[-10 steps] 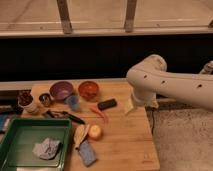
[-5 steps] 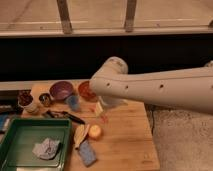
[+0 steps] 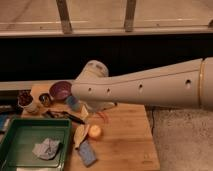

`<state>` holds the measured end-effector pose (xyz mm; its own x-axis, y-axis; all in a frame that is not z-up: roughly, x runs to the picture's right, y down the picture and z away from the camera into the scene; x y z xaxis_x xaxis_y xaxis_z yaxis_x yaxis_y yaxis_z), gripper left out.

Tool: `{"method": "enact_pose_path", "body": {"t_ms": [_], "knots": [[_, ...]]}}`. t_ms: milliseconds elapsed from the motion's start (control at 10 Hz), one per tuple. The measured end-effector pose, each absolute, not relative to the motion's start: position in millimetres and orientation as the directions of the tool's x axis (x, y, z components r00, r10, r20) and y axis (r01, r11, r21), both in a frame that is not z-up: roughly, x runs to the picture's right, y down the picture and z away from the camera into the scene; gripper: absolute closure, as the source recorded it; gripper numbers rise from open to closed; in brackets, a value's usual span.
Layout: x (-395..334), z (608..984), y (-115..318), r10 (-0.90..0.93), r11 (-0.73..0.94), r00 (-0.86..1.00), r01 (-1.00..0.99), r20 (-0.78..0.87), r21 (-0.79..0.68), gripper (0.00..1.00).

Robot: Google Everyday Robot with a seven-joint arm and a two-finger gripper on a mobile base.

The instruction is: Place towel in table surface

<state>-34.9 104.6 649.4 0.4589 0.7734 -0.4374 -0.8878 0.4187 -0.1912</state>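
Behind the work area runs a dark wall under a pale ledge with two metal uprights. Below it stands the wooden butcher-block bench (image 3: 125, 142), crowded on its left half. The white arm (image 3: 150, 87) reaches in from the right across the middle of the view. Its wrist drops behind the forearm, so the pincer (image 3: 96, 110) hangs well above the bench centre, just right of a small blue cup (image 3: 74, 102) and behind an orange fruit (image 3: 94, 131). The pincer is mostly hidden, but it carries nothing and its jaws appear to stand wide open.

The towel (image 3: 46, 148) lies crumpled inside the green tray (image 3: 10, 137) at the front left, well apart from the pincer. The step in hand looks like the approach to pick it up.

To do this well:
- Carry the pincer left and forward, high enough to pass the fruit, the black utensil (image 3: 67, 116) and the tray's rim.
- Come straight down on the towel's raised folds, not its flat edge, so the jaws gather cloth and do not scrape the tray floor.
- Avoid the blue sponge block (image 3: 88, 153) just right of the tray; it is a similar colour but is not the target.
- Lift clear of the rim before moving sideways.
- Release on the bare wood at the right, away from the purple bowl (image 3: 61, 90).
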Motion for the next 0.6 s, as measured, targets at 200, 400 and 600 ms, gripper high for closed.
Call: {"method": "enact_pose_path", "body": {"t_ms": [200, 400, 600], "knots": [[-32.4, 649.9, 104.3, 0.775, 0.415, 0.454, -0.890, -0.439, -0.188, 0.20], [-34.8, 649.9, 104.3, 0.778, 0.411, 0.455, -0.890, -0.434, -0.196, 0.20], [-46.8, 646.3, 107.8, 0.760, 0.441, 0.506, -0.863, -0.408, -0.248, 0.20]]}}
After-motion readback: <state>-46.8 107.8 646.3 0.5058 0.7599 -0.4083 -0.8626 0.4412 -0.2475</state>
